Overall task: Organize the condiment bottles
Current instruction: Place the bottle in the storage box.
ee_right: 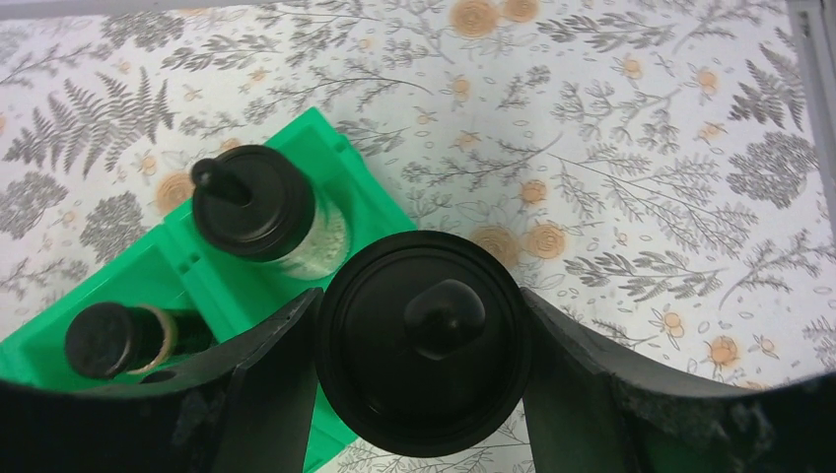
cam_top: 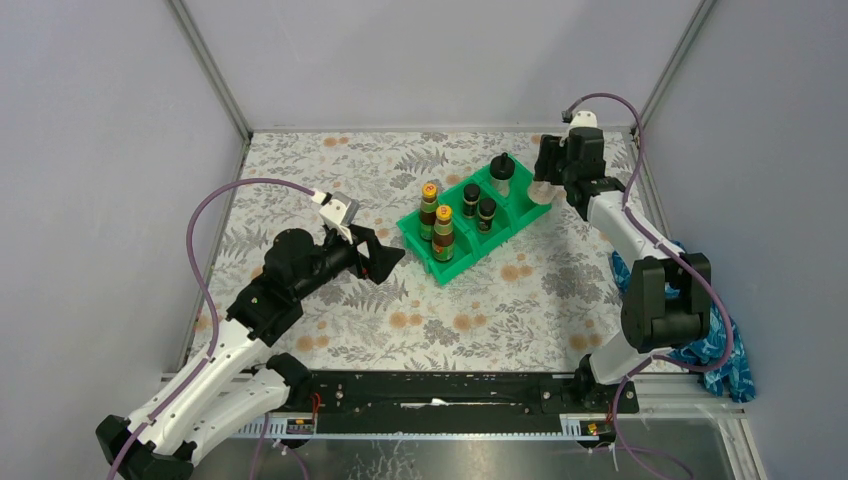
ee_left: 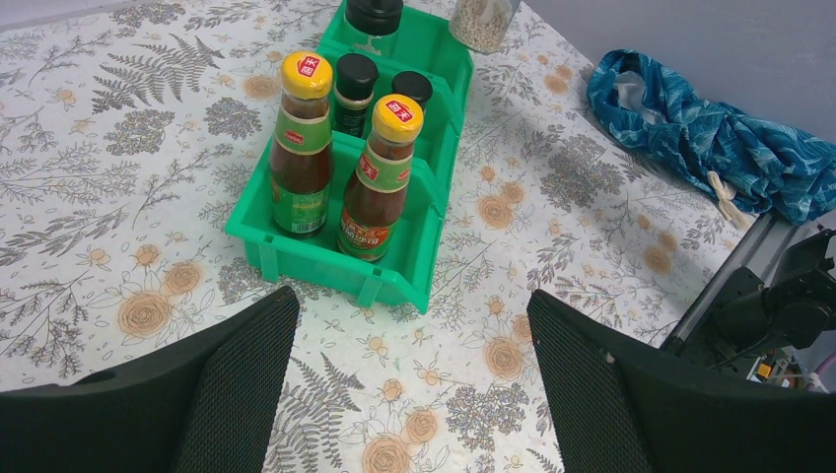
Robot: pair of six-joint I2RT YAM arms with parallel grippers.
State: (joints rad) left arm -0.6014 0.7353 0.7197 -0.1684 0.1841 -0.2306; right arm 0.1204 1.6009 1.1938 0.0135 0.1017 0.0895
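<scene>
Robot lab cell, grey panel walls (cam_top: 430, 60), alu frame posts (cam_top: 212, 70)

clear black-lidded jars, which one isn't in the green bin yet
The held jar, clamped in the right gripper just off the end of the green bin. The other clear jar already stands in the bin's end compartment.

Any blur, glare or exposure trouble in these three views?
Top external: even soft light, faint shadows, all sharp. Left wrist: yellow-capped bottles crisp, left gripper dark but textured. Right wrist: black-lidded jar in the right gripper fills the centre, dark with little detail.
</scene>
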